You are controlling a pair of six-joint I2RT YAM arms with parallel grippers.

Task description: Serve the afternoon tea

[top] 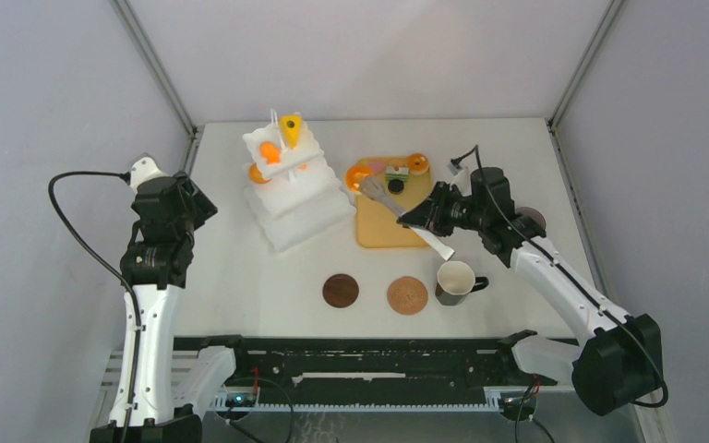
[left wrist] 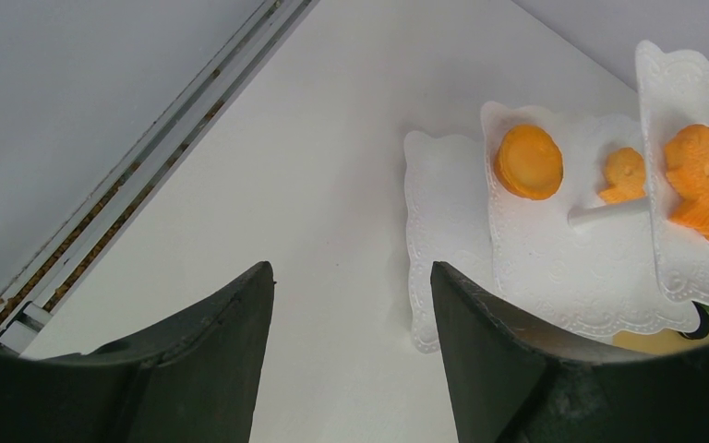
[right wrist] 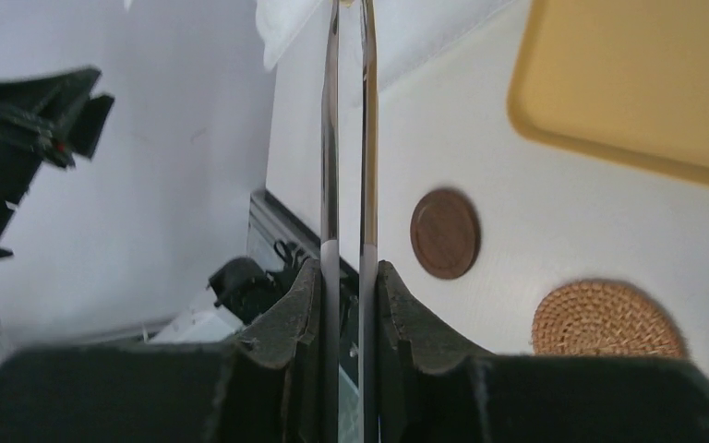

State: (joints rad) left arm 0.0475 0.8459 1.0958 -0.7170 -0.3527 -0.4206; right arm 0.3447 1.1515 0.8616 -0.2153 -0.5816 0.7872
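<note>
Orange tarts (left wrist: 528,161), yellow cake wedge (top: 290,126) — white embossed stand (left wrist: 554,277), woven tan coaster (right wrist: 606,320)

The thin silver tongs (right wrist: 367,166) are shiny metal, the round orange toy tart (left wrist: 528,161) looks matt plastic, the tan round coaster (right wrist: 606,318) is rough woven fibre.

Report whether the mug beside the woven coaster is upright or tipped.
Upright: the mug stands on its base, open mouth facing up, handle sticking out sideways.

free: bare worktop (top: 235,268) left of the tiered stand (top: 295,198), wide lane | obstacle: tongs (top: 386,197) slanted over the tray (top: 378,233) | front row: dark coaster (top: 341,290), woven coaster (top: 407,295), mug (top: 455,280), small gaps between them
</note>
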